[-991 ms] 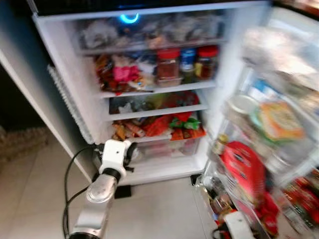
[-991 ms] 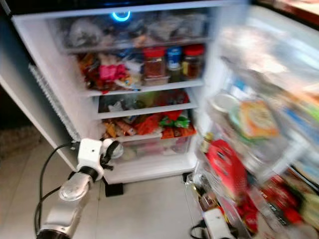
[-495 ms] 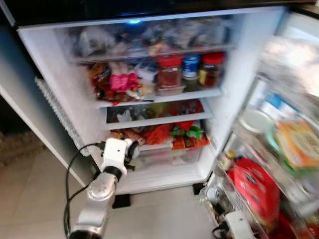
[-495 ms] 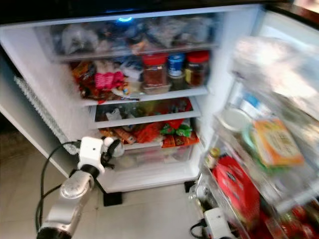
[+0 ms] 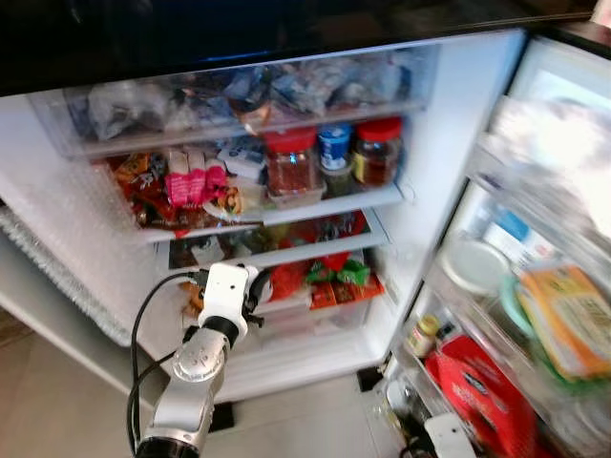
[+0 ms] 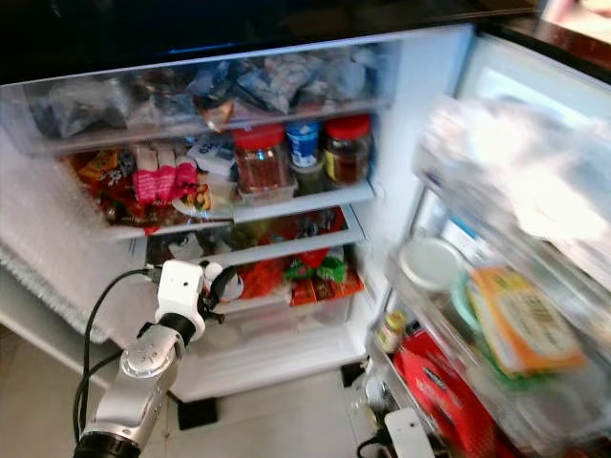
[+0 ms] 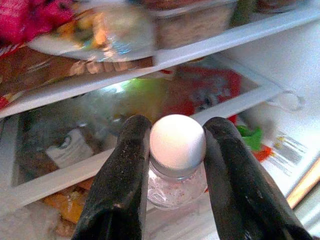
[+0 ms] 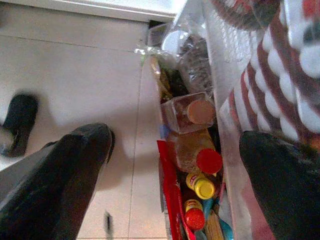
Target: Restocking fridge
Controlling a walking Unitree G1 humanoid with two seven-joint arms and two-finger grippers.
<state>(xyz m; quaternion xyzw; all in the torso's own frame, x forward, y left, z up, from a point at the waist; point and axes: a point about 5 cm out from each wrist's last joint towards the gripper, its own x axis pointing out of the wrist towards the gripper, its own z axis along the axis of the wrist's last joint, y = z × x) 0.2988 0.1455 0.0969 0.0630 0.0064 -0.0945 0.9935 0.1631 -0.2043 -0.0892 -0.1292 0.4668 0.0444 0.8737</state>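
So left gripper is clamping a small white-capped jar, jar axis upright, cap pointing at 12 o'clock, facing the open fridge, right gripper is gaping wide.

The open fridge stands ahead, its door swung out to the right. Three jars sit side by side on a shelf, packets left of them, a drawer below
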